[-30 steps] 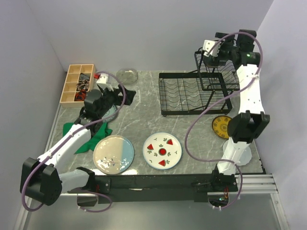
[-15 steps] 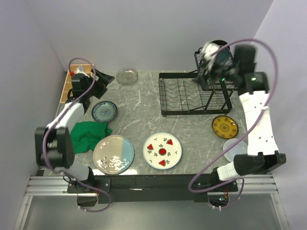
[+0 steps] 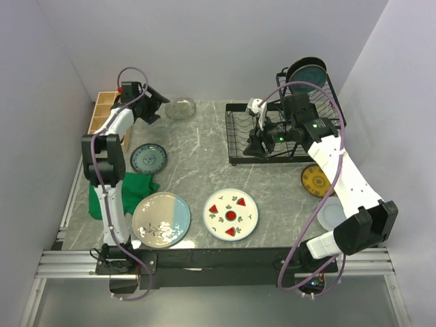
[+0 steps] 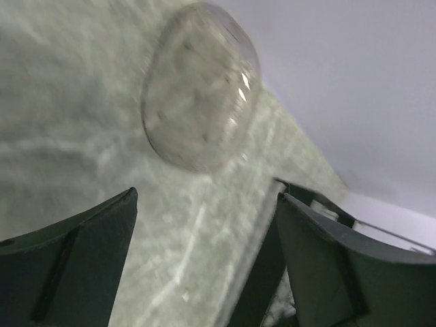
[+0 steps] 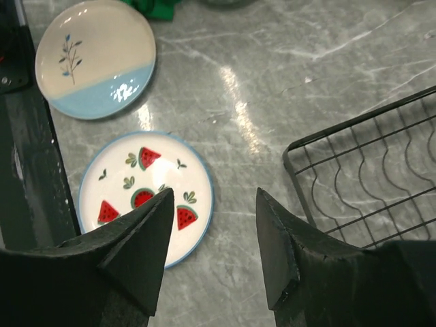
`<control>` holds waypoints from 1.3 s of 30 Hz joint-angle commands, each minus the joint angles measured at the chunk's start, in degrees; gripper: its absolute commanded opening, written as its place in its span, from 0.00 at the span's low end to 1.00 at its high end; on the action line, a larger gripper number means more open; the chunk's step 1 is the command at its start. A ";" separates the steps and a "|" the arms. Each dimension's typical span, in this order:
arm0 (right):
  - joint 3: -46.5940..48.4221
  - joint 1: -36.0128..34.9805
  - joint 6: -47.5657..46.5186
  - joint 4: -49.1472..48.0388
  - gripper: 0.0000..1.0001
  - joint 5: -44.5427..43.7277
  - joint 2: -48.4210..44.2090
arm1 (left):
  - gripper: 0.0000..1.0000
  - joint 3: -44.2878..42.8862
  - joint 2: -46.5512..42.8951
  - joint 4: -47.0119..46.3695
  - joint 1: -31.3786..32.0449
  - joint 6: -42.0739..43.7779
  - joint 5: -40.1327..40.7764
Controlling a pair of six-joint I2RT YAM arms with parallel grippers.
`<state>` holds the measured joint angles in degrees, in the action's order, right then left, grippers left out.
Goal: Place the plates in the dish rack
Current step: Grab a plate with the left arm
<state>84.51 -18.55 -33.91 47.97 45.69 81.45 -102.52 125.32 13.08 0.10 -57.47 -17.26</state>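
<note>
Hovering at the far left corner of the bench [image 3: 204, 150], the left hand [image 4: 206, 196] has its fingers spread wide with nothing between them. The clear glass plate [image 4: 201, 85] lies straight ahead of the gap, flat on the stone, near but untouched. The right hand [image 5: 212, 196] hangs above the near left corner of the dish rack [image 3: 240, 122], its jaws partly apart and empty. The watermelon plate [image 5: 146, 197] lies on the bench below it, toward the near edge, and the cream-and-blue plate [image 5: 95, 58] is further off to the left.

Two dark plates stand upright in the rack's raised basket, and the slotted lower tray looks bare. Also on the bench are a small blue patterned plate [image 3: 148, 157] beside the green cloth [image 3: 122, 192], and a yellow plate [image 3: 319, 179] and a pale plate [image 3: 332, 214] on the right, near the right arm. Most of the loading is not yet done.

By nearness the glass plate falls to the left arm, since it is well apart from the right hand. Being a rounded rectangle, it has a longer axis to line up with. Because it lies flat, only its rim offers a hold, so the hand would probably need to tip down onto the nearer edge. Glass is likely slippery, and a shallow bite could let it slide.
</note>
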 commanded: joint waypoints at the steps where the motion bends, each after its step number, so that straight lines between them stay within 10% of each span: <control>1: 3.55 -0.79 4.20 -5.25 0.59 -0.34 0.37 | 0.85 -10.41 7.55 10.29 -0.01 3.50 5.21; 25: 7.07 -0.79 -9.50 2.84 0.67 -1.66 3.10 | 0.40 -24.83 22.86 7.13 0.60 17.57 3.37; 39: 21.39 -0.88 2.07 -1.46 0.71 -3.41 12.06 | 0.01 -27.83 20.51 2.75 1.40 25.66 3.98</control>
<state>100.20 -19.00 -37.71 49.65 43.29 91.79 -127.79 148.14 19.40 1.28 -35.09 -13.67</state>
